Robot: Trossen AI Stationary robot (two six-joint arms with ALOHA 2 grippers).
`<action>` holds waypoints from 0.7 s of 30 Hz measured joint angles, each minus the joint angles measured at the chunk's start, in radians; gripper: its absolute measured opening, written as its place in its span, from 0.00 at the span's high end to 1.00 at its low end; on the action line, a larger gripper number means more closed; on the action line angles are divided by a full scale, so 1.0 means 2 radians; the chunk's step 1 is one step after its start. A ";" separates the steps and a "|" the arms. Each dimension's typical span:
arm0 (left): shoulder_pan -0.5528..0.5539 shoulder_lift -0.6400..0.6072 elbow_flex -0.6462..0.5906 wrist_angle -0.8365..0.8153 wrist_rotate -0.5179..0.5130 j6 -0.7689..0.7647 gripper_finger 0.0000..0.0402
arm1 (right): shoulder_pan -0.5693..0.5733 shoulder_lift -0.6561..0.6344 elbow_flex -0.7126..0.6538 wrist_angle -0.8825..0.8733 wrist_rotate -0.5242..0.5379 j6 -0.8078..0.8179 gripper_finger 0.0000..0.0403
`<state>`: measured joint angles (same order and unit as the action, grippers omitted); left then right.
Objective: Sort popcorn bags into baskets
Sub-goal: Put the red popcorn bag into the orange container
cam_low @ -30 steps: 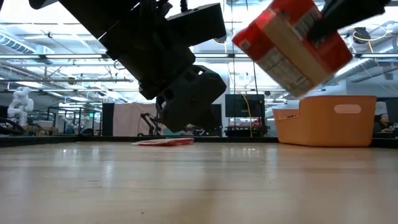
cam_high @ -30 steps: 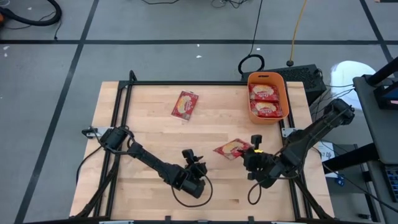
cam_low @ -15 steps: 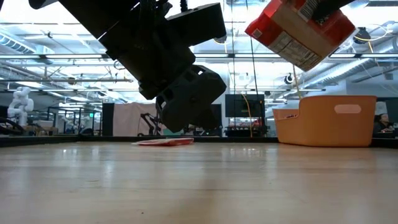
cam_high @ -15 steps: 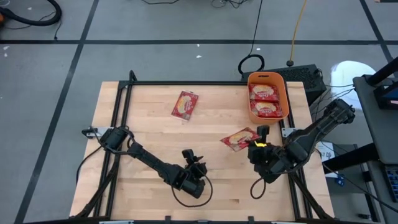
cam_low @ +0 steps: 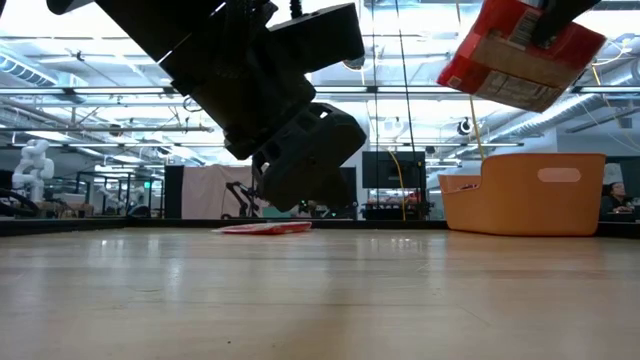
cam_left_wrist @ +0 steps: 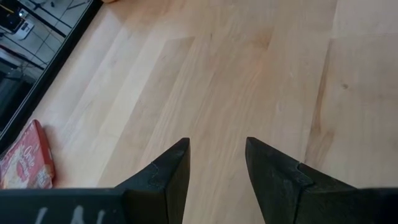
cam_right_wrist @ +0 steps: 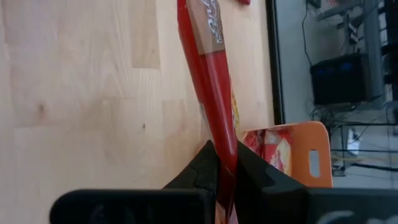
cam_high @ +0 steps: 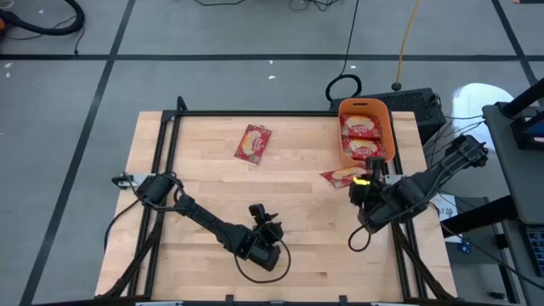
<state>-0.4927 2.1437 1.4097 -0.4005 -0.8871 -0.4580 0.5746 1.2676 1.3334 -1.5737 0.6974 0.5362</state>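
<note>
My right gripper is shut on a red popcorn bag and holds it in the air just short of the near end of the orange basket. Two more bags lie flat inside the basket. Another bag lies flat on the table at the far middle; it also shows in the low view and the left wrist view. My left gripper hovers open over bare wood near the table's front middle. My right gripper pinches the bag by its near end between its two fingers, and the wrist view shows the bag edge-on. The fingers slant down toward the table. The bag sticks out beyond the fingertips, tilted and lifted clear of the table.
A black frame rail runs along the table's far edge and down its sides. The basket stands at the far right corner, with cables and a dark box on the floor beyond it. Bare wood lies between the two arms.
My right gripper has risen and gone toward the table's far right, toward the basket, turning as it went. The bag has travelled with it, staying clear of the table and climbing higher in the low view.
</note>
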 joint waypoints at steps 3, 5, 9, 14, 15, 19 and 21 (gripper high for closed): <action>0.000 0.000 0.000 0.005 0.000 0.002 0.60 | -0.014 -0.011 0.000 0.003 -0.006 -0.003 0.96; 0.000 0.000 0.000 0.005 0.000 0.002 0.60 | -0.028 -0.024 -0.001 0.002 -0.011 -0.022 0.96; -0.001 0.000 0.000 0.005 0.000 0.002 0.60 | -0.064 -0.055 -0.001 0.001 -0.011 -0.050 0.96; -0.001 0.000 0.000 0.005 0.000 0.002 0.60 | -0.118 -0.092 -0.001 0.001 -0.011 -0.076 0.96; -0.001 0.000 0.000 0.005 0.000 0.002 0.60 | -0.129 -0.097 -0.001 0.001 -0.010 -0.083 0.96; -0.001 0.000 0.000 0.005 0.000 0.002 0.60 | -0.171 -0.115 -0.007 0.001 -0.009 -0.110 0.96; -0.001 0.000 0.000 0.005 0.000 0.002 0.60 | -0.189 -0.124 -0.018 0.001 -0.009 -0.124 0.96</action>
<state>-0.4942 2.1437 1.4097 -0.3908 -0.8871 -0.4545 0.1967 1.0195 1.2973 -1.5715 0.6791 0.2873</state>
